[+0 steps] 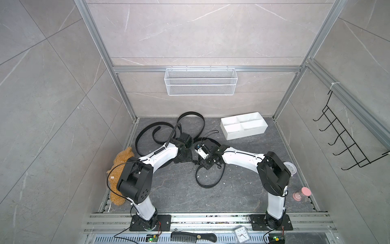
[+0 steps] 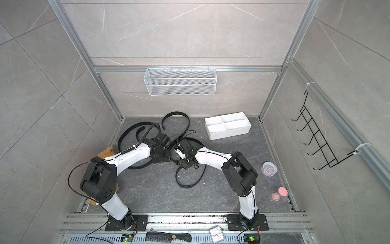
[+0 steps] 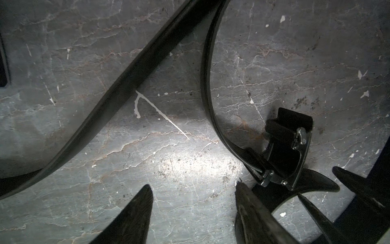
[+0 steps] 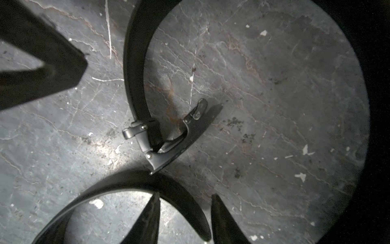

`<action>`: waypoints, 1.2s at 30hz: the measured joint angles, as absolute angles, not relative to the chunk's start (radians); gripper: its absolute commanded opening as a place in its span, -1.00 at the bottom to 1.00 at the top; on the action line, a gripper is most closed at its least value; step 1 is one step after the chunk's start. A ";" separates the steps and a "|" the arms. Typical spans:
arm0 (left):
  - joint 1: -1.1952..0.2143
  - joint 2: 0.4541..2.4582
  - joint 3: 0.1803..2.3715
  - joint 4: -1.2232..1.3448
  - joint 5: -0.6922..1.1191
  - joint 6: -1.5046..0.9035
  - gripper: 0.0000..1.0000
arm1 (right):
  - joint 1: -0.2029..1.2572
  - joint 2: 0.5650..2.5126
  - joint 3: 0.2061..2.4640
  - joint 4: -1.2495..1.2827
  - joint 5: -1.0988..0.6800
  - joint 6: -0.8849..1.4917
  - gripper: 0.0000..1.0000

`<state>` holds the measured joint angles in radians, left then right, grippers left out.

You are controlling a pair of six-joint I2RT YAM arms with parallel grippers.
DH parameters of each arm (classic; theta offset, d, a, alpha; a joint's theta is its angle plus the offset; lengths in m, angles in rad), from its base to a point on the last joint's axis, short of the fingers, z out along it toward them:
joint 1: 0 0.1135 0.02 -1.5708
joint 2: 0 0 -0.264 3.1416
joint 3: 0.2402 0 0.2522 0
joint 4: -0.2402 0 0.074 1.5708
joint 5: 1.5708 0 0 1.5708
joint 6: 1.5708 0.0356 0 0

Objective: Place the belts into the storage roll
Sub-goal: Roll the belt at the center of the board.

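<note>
Three long narrow black flexible belts, all lying on the dark grey marbled surface. Back belt: big open loop by the rear wall. Left belt: arc along the left side. Front belt: loop just in front of the two wrists. Both arms reach down into the tangle at centre, hands close together.

Right wrist view: a curved black strap passes between the fingers of the right hand. The fingers are apart, astride the strap, with a sliver of surface showing beside it; not clamped. A dark metal buckle lies just beyond the fingertips. Which belt the strap belongs to: cannot tell.

Left wrist view: left hand fingers spread wide, only bare surface between them. The buckle is just beside one fingertip, outside the gap.

White rectangular plastic tray, cross divider, four compartments, sits at back right, apart from both hands, near the back belt's loop.
</note>
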<state>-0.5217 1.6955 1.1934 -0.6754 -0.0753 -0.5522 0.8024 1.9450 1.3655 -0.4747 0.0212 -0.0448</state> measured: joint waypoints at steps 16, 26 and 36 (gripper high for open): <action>-0.522 1.876 1.330 -0.672 0.002 -0.451 0.36 | 0.807 1.890 1.197 -0.451 0.024 0.042 -0.27; -0.522 1.935 1.394 -0.677 0.011 -0.440 0.33 | 0.807 1.864 1.282 -0.467 0.054 0.003 -0.25; -0.521 1.978 1.410 -0.681 0.030 -0.433 0.23 | 0.805 1.914 1.322 -0.505 0.065 -0.076 -0.22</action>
<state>-0.5209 1.9781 1.4097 -0.6811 0.0303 -0.4332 0.8055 1.9141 1.3224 -0.5045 0.0647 -0.0761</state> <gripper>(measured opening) 0.622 0.391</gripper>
